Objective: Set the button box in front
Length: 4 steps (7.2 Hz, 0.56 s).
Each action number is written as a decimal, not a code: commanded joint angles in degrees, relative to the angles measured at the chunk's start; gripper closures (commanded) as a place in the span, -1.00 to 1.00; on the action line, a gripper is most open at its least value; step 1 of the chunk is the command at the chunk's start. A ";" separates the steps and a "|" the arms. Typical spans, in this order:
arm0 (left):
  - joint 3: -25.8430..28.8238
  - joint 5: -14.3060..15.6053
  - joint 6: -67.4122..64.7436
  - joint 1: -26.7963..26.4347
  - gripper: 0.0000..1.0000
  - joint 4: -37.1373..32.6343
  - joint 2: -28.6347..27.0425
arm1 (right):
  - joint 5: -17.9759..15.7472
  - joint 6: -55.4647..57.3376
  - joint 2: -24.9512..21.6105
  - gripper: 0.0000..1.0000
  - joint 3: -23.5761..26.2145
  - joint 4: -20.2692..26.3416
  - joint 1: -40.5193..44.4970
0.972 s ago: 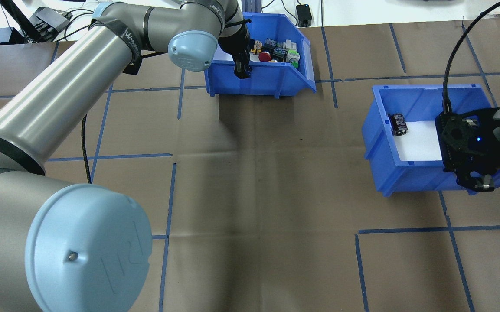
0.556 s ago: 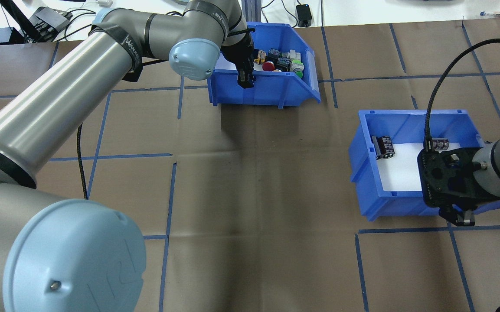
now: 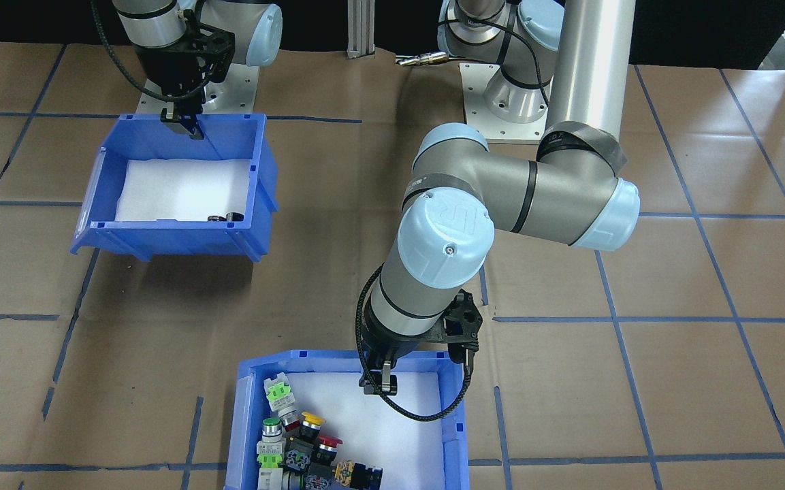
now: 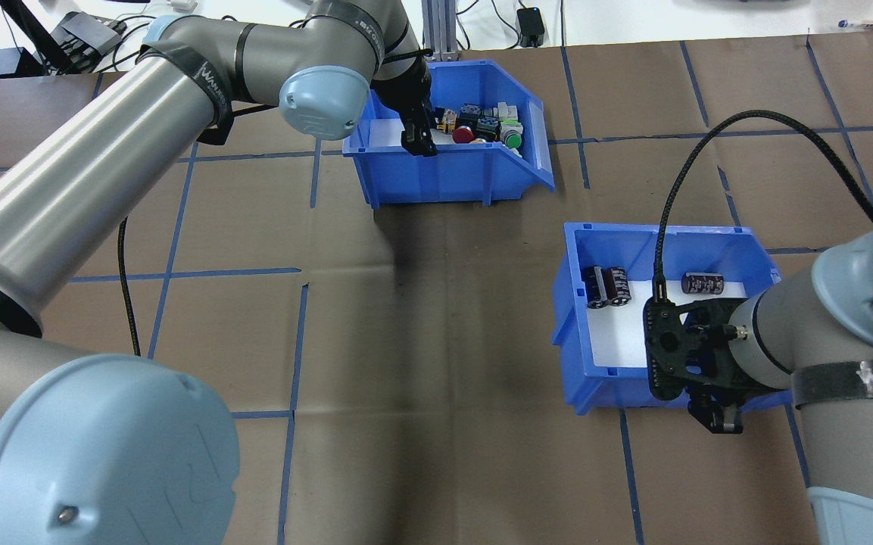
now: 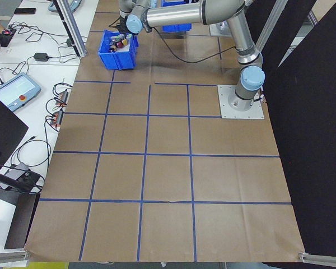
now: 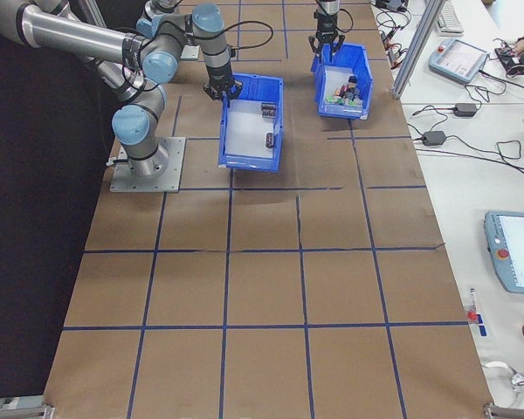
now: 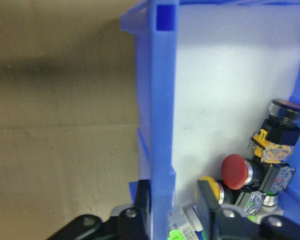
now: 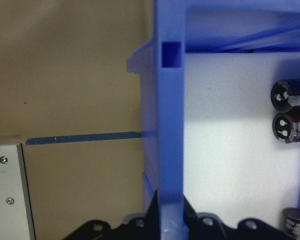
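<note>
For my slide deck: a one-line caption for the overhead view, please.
Left gripper is open at the button box wall; right gripper grips the capacitor bin wall.

A second blue bin (image 4: 580, 318) with white liner holds black cylinders (image 4: 606, 286); brown paper (image 4: 444, 341) with blue tape lines (image 4: 296, 341) covers the table.

We see a table (image 5: 168, 185) covered in brown paper, marked into squares by blue tape lines (image 5: 147, 134). Black panels (image 5: 308, 123) close one side. Along the other runs a white bench (image 6: 472, 157) with cables (image 6: 445, 131) and a handheld pendant (image 6: 517, 253).
</note>
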 commanded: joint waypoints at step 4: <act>-0.45 2.77 29.94 7.22 -1.00 -18.79 10.83 | -0.62 18.07 7.29 0.98 -0.30 -5.84 15.42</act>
